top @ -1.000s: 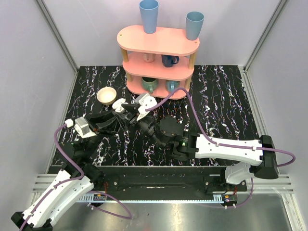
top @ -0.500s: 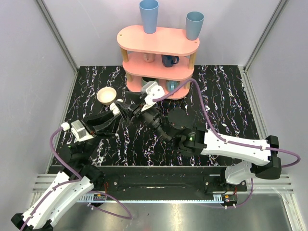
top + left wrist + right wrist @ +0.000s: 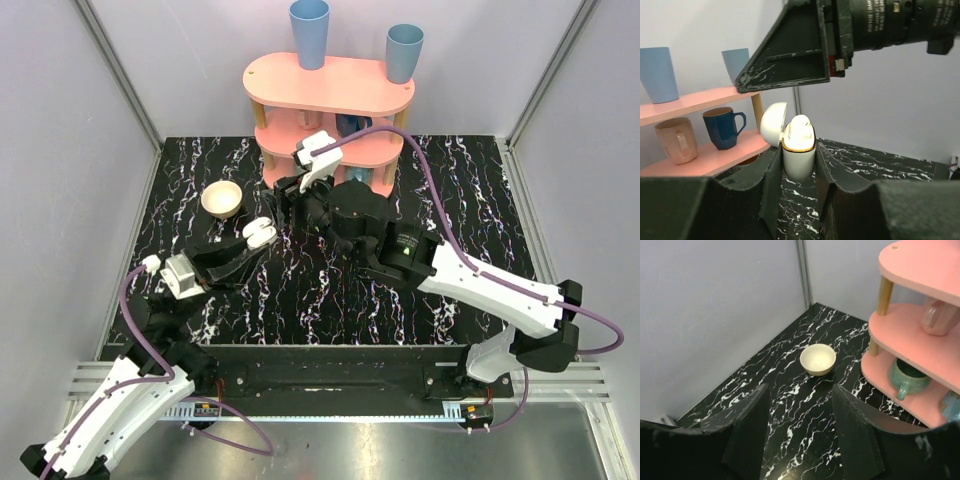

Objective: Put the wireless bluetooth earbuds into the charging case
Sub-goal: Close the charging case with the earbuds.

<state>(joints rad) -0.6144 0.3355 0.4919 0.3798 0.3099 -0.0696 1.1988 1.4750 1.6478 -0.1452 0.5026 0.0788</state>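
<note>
Overhead: small white rounded plastic charging case (image 3: 259,233), lid open, pinched by left gripper (image 3: 250,244) over black marbled table (image 3: 450,190); right gripper (image 3: 288,192), just now at the case, lifted off toward pink three-tier shelf (image 3: 330,85). Left wrist: white earbud (image 3: 801,127) sitting in case mouth. Right wrist: fingers (image 3: 747,430) apart, empty. Likely one bud delivered.

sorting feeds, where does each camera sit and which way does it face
top external: above, behind the bases, looking down at the table; left arm and right arm show
left wrist: on left arm, facing the pink shelf; left gripper clamps the charging case
right wrist: on right arm, looking down at the bowl; right gripper open
shared: pink shelf in all
</note>
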